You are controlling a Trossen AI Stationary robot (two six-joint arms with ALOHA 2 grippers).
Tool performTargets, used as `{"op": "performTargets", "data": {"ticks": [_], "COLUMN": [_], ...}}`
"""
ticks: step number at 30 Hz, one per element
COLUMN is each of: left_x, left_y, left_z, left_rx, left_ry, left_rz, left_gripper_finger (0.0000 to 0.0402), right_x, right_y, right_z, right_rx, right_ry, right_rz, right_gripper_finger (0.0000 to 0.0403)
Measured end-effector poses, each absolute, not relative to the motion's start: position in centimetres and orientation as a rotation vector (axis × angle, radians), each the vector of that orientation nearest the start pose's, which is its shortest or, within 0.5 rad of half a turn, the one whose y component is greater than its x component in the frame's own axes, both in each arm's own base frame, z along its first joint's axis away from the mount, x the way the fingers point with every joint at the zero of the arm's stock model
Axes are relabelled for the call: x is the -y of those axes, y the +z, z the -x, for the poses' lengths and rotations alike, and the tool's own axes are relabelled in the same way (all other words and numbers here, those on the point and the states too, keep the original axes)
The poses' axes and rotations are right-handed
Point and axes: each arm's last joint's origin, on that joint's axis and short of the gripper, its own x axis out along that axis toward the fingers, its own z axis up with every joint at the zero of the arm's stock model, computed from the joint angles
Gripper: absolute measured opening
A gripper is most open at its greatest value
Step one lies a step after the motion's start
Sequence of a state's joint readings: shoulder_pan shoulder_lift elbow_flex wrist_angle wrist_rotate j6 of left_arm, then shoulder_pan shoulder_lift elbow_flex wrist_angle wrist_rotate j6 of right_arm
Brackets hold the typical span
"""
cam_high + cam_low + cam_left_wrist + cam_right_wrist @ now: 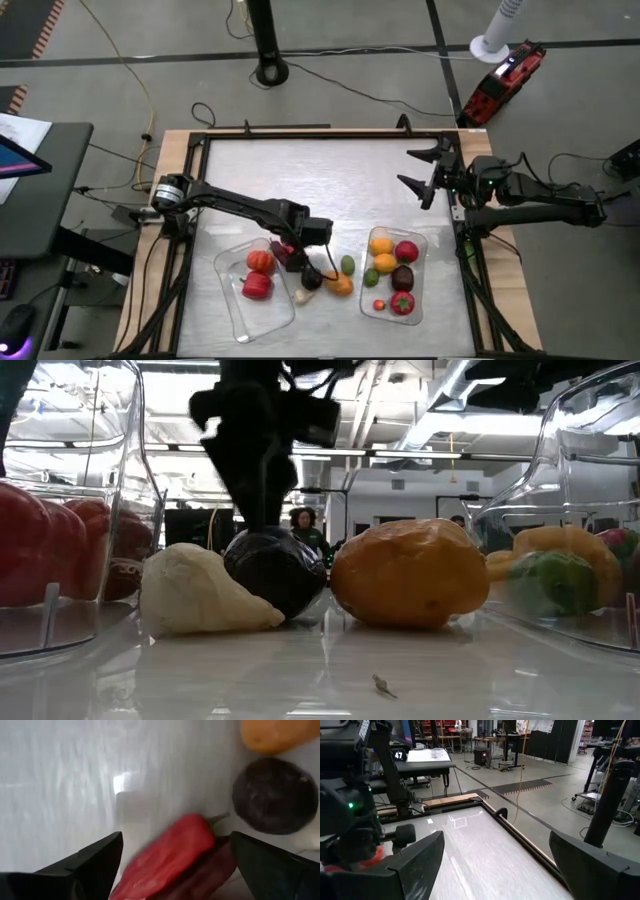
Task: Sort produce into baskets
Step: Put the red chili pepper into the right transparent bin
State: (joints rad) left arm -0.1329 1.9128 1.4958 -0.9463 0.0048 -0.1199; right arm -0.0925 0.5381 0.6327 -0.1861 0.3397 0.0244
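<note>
Left end effector (292, 252), fingers apart astride two red peppers (170, 855) beside the left basket (235, 300) holding two red pieces; right end effector (425, 172) open.

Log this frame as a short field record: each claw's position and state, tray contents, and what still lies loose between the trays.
left claw: open, low over two red peppers between the trays, fingers either side of them
right claw: open, raised over the table's far right, holding nothing
left tray: two red pieces
right tray: orange, yellow, red, green and dark pieces
loose between trays: pale garlic-like piece, dark purple piece, orange piece, green piece
status: sorting unfinished
</note>
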Motion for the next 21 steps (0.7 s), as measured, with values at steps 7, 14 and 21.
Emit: {"op": "performTargets", "data": {"ticks": [7, 14, 21], "left_x": [4.9, 4.8, 4.8], "left_y": [20.4, 18.6, 17.8], "left_z": [-36.8, -37.0, -37.2], "left_rx": [-1.460, -1.530, -1.557], "left_ry": [-0.057, -0.103, -0.128], "left_rz": [-0.109, -0.214, -0.275], "left_gripper_finger": [0.0348, 0.0348, 0.0348], "right_x": [2.1, 2.1, 2.2], "right_y": [31.2, 31.2, 31.2], "right_z": [-12.6, -12.6, -12.6], "right_rx": [-0.094, -0.095, -0.098], "right_ry": [-0.432, -0.432, -0.434], "right_rz": [-0.007, -0.006, -0.005], "right_gripper_finger": [0.0386, 0.0386, 0.0386]}}
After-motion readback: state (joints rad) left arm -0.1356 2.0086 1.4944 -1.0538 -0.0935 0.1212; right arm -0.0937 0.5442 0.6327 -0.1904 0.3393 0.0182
